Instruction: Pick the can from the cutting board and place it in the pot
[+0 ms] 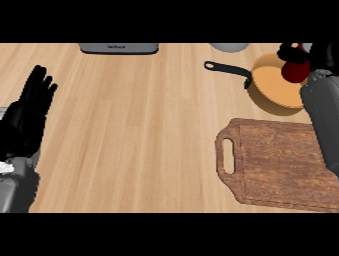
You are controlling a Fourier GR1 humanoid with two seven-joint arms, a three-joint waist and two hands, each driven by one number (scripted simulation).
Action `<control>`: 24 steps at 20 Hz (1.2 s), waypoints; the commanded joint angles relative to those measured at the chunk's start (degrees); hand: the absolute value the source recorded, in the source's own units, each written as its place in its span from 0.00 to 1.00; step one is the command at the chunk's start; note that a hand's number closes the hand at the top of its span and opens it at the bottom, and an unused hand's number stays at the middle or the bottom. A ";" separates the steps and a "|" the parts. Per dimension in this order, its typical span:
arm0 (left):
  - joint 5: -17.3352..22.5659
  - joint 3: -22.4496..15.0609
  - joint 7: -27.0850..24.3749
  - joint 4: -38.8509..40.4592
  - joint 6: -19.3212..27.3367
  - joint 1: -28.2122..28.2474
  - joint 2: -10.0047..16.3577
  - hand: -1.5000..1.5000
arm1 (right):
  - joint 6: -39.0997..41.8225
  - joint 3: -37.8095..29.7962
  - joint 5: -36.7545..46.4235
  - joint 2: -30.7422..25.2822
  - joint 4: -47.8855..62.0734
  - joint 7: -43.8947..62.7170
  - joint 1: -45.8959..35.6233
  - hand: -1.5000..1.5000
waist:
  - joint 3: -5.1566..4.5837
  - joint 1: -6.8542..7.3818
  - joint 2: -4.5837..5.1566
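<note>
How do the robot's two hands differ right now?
The left hand has straight fingers pointing up and holds nothing; the right hand is curled round a red can. The left hand rests at the view's left edge over the wooden counter; the right hand is at the upper right, by the orange pot. Both are black, on grey forearms.

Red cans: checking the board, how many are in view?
1: the dark red can, held in the black right hand over the orange pot, off the brown wooden cutting board; the grey forearm may hide others.
</note>
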 commanded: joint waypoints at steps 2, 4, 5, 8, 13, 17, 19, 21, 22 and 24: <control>-0.20 0.74 0.91 0.87 0.62 -2.63 -0.06 0.50 | -0.46 -7.01 -7.79 -0.88 10.52 -5.09 -3.06 0.00 | 0.04 0.37 0.27; -0.98 -0.58 1.49 1.07 0.41 -2.63 -0.41 0.50 | -2.05 -9.11 -11.62 0.24 13.30 -10.95 -2.32 0.00 | 0.09 0.64 0.43; -0.31 -0.02 1.85 -0.83 -0.21 -1.64 0.29 0.50 | -0.63 -10.01 -13.50 -0.33 14.72 -14.22 -2.49 0.00 | 0.10 0.98 0.38; 0.42 0.57 2.02 -1.79 -0.82 -0.84 0.62 0.50 | 1.01 -13.55 -19.27 0.49 15.72 -20.25 -3.69 0.00 | 0.12 1.14 0.30; -0.95 -0.23 1.92 -1.34 0.54 -0.75 -0.56 0.50 | -1.61 -20.69 -29.16 1.61 12.33 -30.44 -4.68 0.00 | 0.16 0.68 0.15; -1.12 0.29 0.69 0.89 0.52 -0.86 -1.12 0.50 | -0.46 -24.78 -34.89 -0.35 12.97 -36.31 -3.74 0.00 | 0.05 -0.18 0.02; 0.67 1.84 0.61 -1.07 -2.06 1.73 0.84 0.50 | 0.06 -26.39 -38.04 0.68 10.70 -37.42 -1.07 0.00 | 0.02 -0.47 -0.30; -1.98 0.32 -0.26 0.16 1.00 0.62 -1.80 0.50 | 2.44 -26.65 -40.03 -0.58 9.53 -36.94 -0.16 0.00 | -0.02 -0.96 -0.39; -1.10 0.82 3.10 -1.66 0.84 -1.02 -0.93 0.50 | 5.98 -26.74 -40.77 -3.73 9.49 -36.63 0.15 0.00 | -0.01 -0.99 -0.43; 0.79 3.80 3.02 -0.30 -1.83 -1.21 2.11 0.50 | 8.88 -26.99 -42.50 -4.92 4.71 -35.76 3.72 0.00 | -0.05 -1.74 -0.67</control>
